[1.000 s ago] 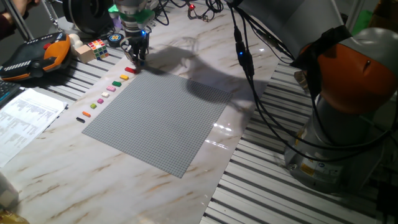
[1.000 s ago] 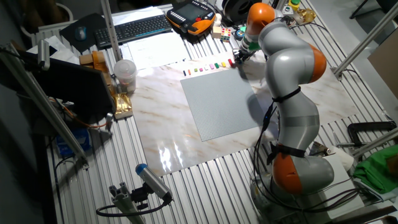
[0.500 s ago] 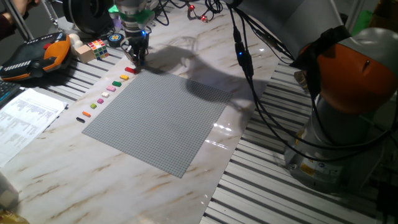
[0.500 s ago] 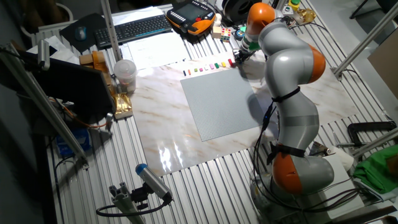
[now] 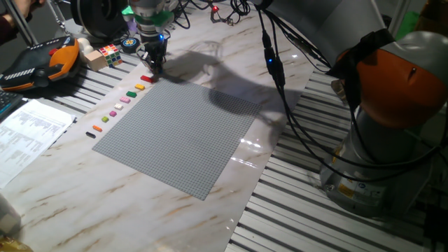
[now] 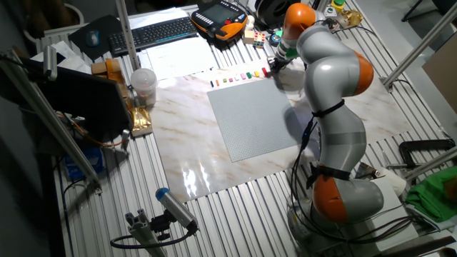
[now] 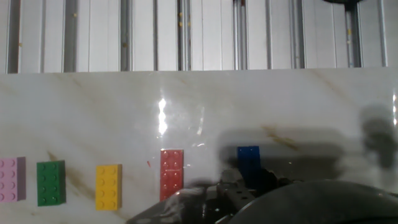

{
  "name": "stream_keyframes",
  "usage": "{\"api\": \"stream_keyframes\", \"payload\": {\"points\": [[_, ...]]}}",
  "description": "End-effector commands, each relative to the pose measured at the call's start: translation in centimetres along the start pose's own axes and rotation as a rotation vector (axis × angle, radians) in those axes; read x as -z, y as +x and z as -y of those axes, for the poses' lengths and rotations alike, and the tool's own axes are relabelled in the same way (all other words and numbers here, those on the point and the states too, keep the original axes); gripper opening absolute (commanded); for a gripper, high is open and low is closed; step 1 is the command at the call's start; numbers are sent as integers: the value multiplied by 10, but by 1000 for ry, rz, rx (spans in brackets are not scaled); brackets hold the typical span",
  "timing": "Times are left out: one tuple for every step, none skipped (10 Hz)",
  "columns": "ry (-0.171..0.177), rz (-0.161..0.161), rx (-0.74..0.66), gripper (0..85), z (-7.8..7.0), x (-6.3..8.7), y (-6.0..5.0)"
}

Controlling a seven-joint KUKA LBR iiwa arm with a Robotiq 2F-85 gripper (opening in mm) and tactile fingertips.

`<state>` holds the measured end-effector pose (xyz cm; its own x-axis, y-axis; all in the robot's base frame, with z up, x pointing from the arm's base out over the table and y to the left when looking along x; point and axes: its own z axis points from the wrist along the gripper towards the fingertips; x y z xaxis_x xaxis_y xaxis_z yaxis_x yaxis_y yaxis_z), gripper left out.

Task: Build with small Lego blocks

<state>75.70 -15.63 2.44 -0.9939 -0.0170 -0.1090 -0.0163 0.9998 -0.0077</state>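
Small Lego blocks lie in a row on the marble table along the grey baseplate's [image 5: 182, 133] left edge: red [image 5: 146, 78], yellow [image 5: 140, 87], green [image 5: 131, 93], then pale, pink, orange and black ones. My gripper [image 5: 154, 64] is low over the far end of this row, just past the red block. In the hand view a blue block [image 7: 249, 158] lies right in front of the gripper [image 7: 249, 188], its near end hidden by the fingers. Red [image 7: 172, 174], yellow [image 7: 108, 186], green [image 7: 51, 182] and pink [image 7: 9, 179] blocks lie to its left. The gripper [image 6: 273, 66] also shows in the other fixed view. The jaw gap is not visible.
A multicoloured puzzle cube [image 5: 109, 54] and an orange-black pendant [image 5: 42, 61] lie beyond the row on the slatted table. Papers [image 5: 28, 133] lie at the left. A keyboard [image 6: 153, 32] and a cup [image 6: 143, 84] stand farther off. My arm's cables [image 5: 280, 77] hang to the right of the baseplate.
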Motion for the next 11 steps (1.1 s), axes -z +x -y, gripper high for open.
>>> {"api": "stream_keyframes", "payload": {"points": [[0, 0, 4, 193, 0, 0, 0], [1, 0, 7, 120, 0, 2, 1], [3, -2, 8, 100, 0, 4, 1], [4, -3, 8, 10, -1, 6, 2], [15, -3, 4, 7, -1, 13, 6], [20, -6, -6, 7, -3, 20, 11], [24, -9, -16, 7, -4, 25, 19], [21, -11, -29, 7, -7, 29, 28], [26, -17, -39, 7, -10, 34, 37], [26, -20, -45, 7, -14, 37, 44], [32, -20, -46, 7, -17, 38, 51]]}}
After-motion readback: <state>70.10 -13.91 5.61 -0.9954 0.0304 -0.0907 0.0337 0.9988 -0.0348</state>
